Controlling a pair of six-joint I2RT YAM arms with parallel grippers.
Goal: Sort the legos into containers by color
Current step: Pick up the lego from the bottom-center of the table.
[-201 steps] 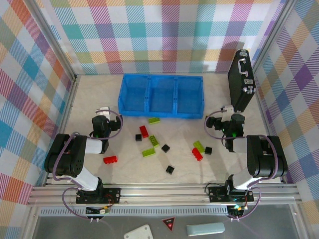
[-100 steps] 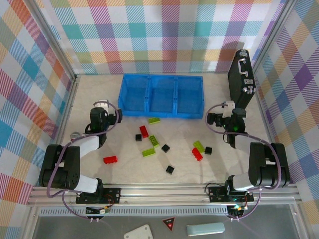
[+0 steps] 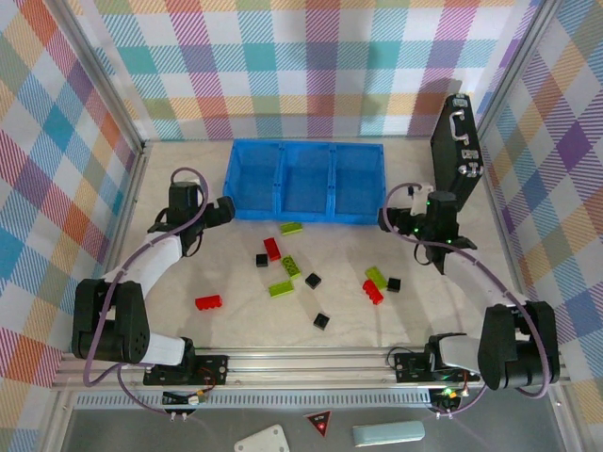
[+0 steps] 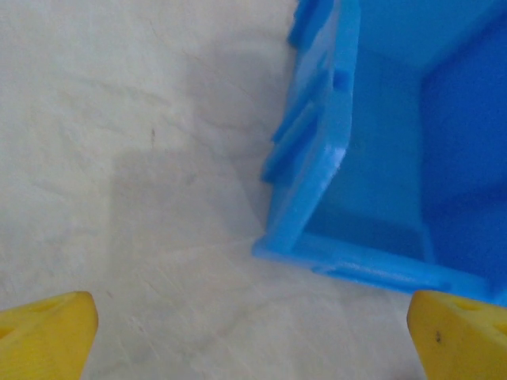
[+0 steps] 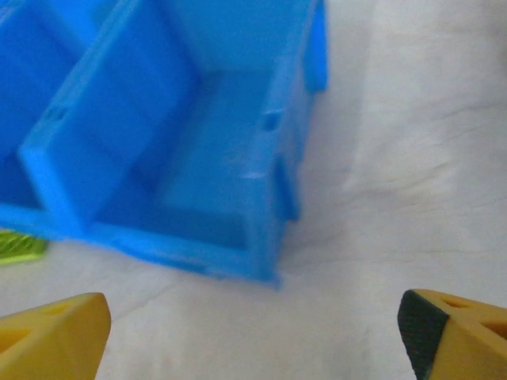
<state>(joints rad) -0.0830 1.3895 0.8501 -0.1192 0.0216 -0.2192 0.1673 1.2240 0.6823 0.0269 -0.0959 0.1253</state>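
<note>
The containers are three compartments of a bright blue tray (image 3: pixel 233 185) at the back of the table, with nothing in them. Red, lime-green and black legos lie scattered in front of it, among them a green one (image 3: pixel 291 227), a red one (image 3: pixel 272 249) and a red one (image 3: pixel 209 302) off to the left. My left gripper (image 3: pixel 221 209) is open over bare table at the tray's near left corner (image 4: pixel 317 198). My right gripper (image 3: pixel 388 218) is open at the tray's near right corner (image 5: pixel 238 206); a green lego (image 5: pixel 16 245) shows at the left edge. Nothing sits between either pair of fingers.
A black briefcase (image 3: pixel 454 151) with a metal handle stands upright at the back right, just behind the right arm. Checked walls enclose the table on three sides. More legos lie at the right, a red one (image 3: pixel 373 291) and a black one (image 3: pixel 394 283).
Both arms have stretched away from their bases toward the tray's near corners. The legos have not moved.
</note>
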